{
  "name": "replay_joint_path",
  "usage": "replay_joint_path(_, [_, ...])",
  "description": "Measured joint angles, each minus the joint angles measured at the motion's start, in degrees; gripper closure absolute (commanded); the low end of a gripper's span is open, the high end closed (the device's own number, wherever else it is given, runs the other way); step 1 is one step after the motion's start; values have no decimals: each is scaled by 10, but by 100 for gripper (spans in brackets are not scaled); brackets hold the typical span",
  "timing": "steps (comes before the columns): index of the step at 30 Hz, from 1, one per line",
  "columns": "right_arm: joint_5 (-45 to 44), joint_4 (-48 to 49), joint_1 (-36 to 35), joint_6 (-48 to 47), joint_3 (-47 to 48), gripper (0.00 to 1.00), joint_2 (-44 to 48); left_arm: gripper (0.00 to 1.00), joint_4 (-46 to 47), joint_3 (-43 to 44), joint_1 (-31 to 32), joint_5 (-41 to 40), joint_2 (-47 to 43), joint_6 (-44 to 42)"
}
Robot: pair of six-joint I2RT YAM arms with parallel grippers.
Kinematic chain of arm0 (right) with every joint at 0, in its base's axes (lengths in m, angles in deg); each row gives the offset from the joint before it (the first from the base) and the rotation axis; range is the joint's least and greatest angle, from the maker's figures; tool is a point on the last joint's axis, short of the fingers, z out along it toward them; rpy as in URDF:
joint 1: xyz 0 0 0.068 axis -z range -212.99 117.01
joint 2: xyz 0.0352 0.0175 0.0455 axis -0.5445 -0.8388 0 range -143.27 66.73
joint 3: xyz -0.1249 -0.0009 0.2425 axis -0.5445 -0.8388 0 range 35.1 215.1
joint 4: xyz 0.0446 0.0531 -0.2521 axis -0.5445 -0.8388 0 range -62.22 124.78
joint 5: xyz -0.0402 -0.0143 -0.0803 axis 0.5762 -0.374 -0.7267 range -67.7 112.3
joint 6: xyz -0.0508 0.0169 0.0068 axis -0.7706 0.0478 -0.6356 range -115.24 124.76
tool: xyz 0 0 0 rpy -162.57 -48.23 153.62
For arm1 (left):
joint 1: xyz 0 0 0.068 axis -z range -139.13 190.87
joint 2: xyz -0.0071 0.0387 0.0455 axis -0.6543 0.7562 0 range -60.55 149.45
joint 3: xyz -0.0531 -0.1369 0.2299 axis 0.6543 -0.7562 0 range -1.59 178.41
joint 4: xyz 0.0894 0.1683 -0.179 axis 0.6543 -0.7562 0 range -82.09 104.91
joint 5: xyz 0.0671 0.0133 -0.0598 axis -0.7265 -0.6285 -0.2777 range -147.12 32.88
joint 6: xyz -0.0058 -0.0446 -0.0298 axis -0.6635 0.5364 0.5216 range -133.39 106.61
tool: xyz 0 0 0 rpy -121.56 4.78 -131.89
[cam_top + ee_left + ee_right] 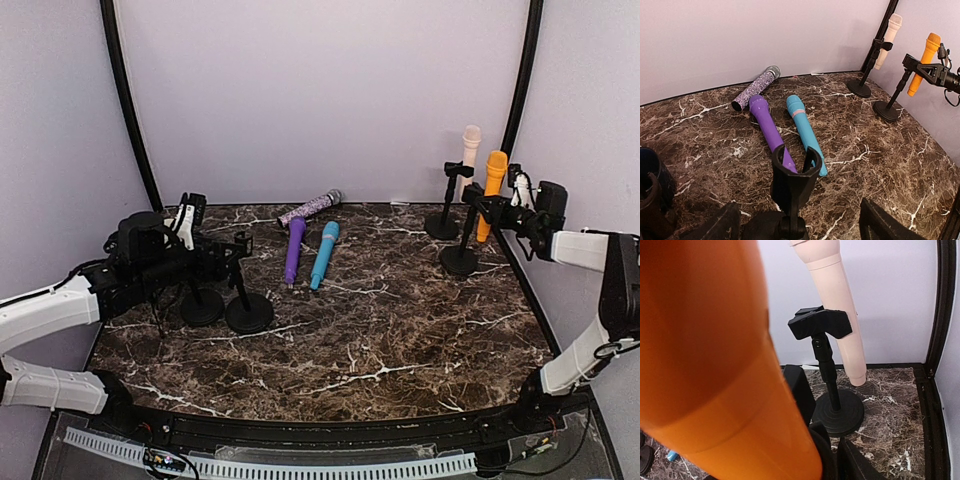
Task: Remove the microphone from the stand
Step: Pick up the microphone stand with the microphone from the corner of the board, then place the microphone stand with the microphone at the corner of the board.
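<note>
Since the orange microphone [494,180] stands in its stand [459,261] near the far right corner of the table [380,330], my right gripper [505,205] is the tool for it; my left gripper [800,225] sits by the left edge, well apart, jaws wide, with an empty stand [795,172] rising between the fingers and nothing gripped.

Right gripper: just beside the microphone at mid-body, on its right-edge side; the clip [477,197] holds it from the opposite side. In the wrist view the orange body fills the left of the frame and hides most of my fingers; I cannot tell whether the jaws are closed on it or only flanking it, so the grip is unconfirmed.

Long axis: nearly upright, head up, tail pointing down toward the black base.

Neighbour: cream microphone [470,145] on its own stand just behind, nearer the back edge.

Judgement: the pull should run up along that axis, out of the clip; a sideways tug would likely tip the stand.
</note>
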Motion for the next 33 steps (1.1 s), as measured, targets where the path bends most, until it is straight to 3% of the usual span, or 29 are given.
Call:
replay_joint_path(9, [-14,-39,-23,5,-24,100,68,16,-30,32,0,14,-12,-22])
replay_joint_path(15, [-9,-51,-60,24,-37,100,133,17,-58,71,0,46,-12,-49])
replay_joint_path(22, [0,-44,-150,61,-68,100,228,19,-80,95,0,115,-16,-70])
replay_joint_path(27, [-5,-24,-243,91,-93,100,255,18,-88,95,12,161,-28,-72])
replay_joint_path(33, [-34,10,-384,115,-114,100,239,16,-90,95,80,174,-36,-74])
